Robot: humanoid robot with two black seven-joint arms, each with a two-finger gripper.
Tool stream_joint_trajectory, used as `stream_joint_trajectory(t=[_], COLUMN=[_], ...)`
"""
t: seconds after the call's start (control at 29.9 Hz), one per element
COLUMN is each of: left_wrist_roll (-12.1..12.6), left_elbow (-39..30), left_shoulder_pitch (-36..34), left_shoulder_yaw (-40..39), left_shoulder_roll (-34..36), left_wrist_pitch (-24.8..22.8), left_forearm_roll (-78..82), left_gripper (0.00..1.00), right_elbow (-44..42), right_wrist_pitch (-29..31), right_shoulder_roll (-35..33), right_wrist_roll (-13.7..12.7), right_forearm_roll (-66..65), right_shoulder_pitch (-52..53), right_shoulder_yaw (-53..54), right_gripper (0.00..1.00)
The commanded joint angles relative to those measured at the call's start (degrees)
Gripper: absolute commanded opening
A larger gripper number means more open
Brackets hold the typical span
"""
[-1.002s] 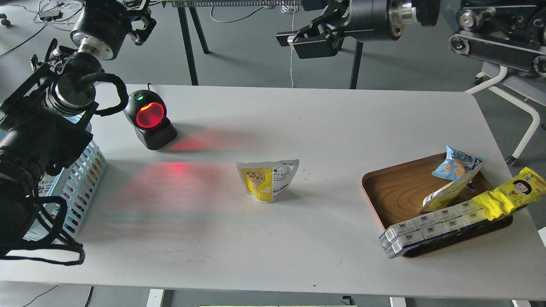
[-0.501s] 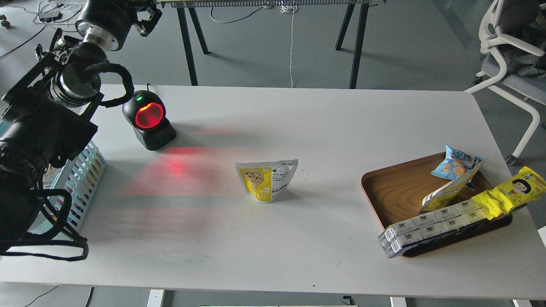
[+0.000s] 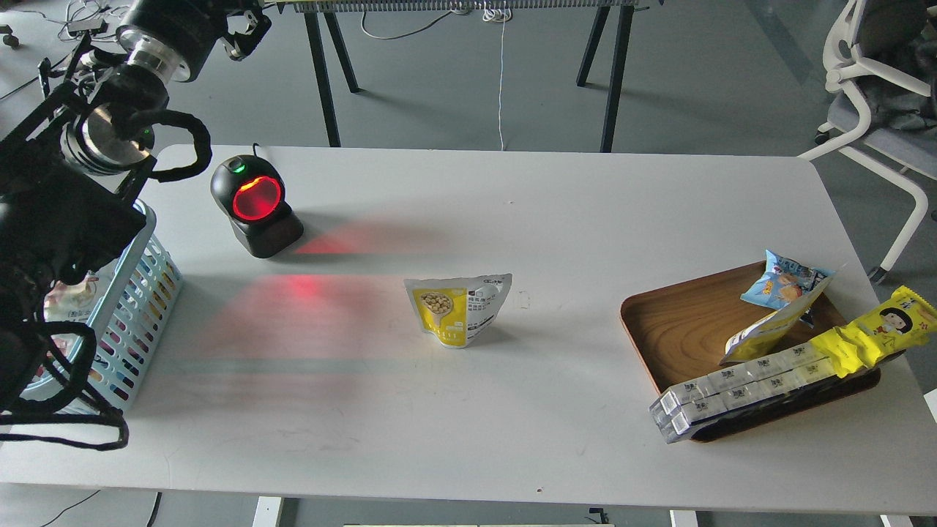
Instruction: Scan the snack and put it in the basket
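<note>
The snack [image 3: 457,309], a small yellow-fronted pouch with a white printed side, stands upright in the middle of the table, free of any gripper. The light blue basket [image 3: 143,293] stands at the table's left edge, partly hidden behind my left arm. My left gripper [image 3: 245,29] is high at the top left, beyond the table's far edge and far from the pouch; it is dark and cut by the frame edge, so its fingers cannot be told apart. My right arm is out of view.
A black scanner [image 3: 255,206] with a glowing red window stands at the back left and throws red light on the table. A brown wood-grain tray [image 3: 677,322] at the right holds a blue bag [image 3: 782,282], a long yellow wrapper [image 3: 875,329] and other packets.
My right gripper, seen at the top a second ago, has left the view. My left arm has shifted left and up, uncovering more of the basket. The pouch has not moved.
</note>
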Motion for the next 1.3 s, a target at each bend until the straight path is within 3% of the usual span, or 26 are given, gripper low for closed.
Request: stream_joint_trajectory(t=[0.0, 0.3, 0.5, 0.87, 1.0, 1.27], left_wrist_roll=[0.0, -0.2, -0.2, -0.4, -0.9, -5.4], left_elbow=[-0.2, -12.7, -19.6, -48.4, -54.8, -61.7], left_shoulder_pitch=[-2.1, -5.6, -11.3, -12.9, -12.5, -12.2], left_shoulder_yaw=[1.9, 1.9, 1.9, 1.8, 1.9, 8.7], left_shoulder_roll=[2.0, 9.1, 9.7, 14.0, 14.0, 12.8], left_wrist_pitch=[0.0, 0.0, 0.0, 0.0, 0.0, 0.0], left_forearm_roll=[4.4, 22.5, 36.4, 67.1, 79.5, 106.4], left_gripper=[1.00, 1.00, 1.00, 0.96, 0.96, 0.96], right_elbow=[-1.9, -2.1, -2.1, -2.0, -1.5, -1.6], right_wrist_pitch=[0.0, 5.7, 10.8, 15.4, 15.6, 15.7], right_shoulder_roll=[0.8, 3.8, 6.1, 6.1, 6.1, 6.2], right_wrist_roll=[0.0, 0.0, 0.0, 0.0, 0.0, -0.2], right_forearm_roll=[7.5, 10.3, 10.3, 10.6, 14.3, 16.0], right_shoulder_pitch=[-4.3, -14.3, -19.2, -21.0, -22.1, -23.2], right_shoulder_yaw=[6.7, 26.6, 32.5, 37.6, 38.0, 39.9], right_gripper=[0.99, 0.99, 0.99, 0.99, 0.99, 0.99])
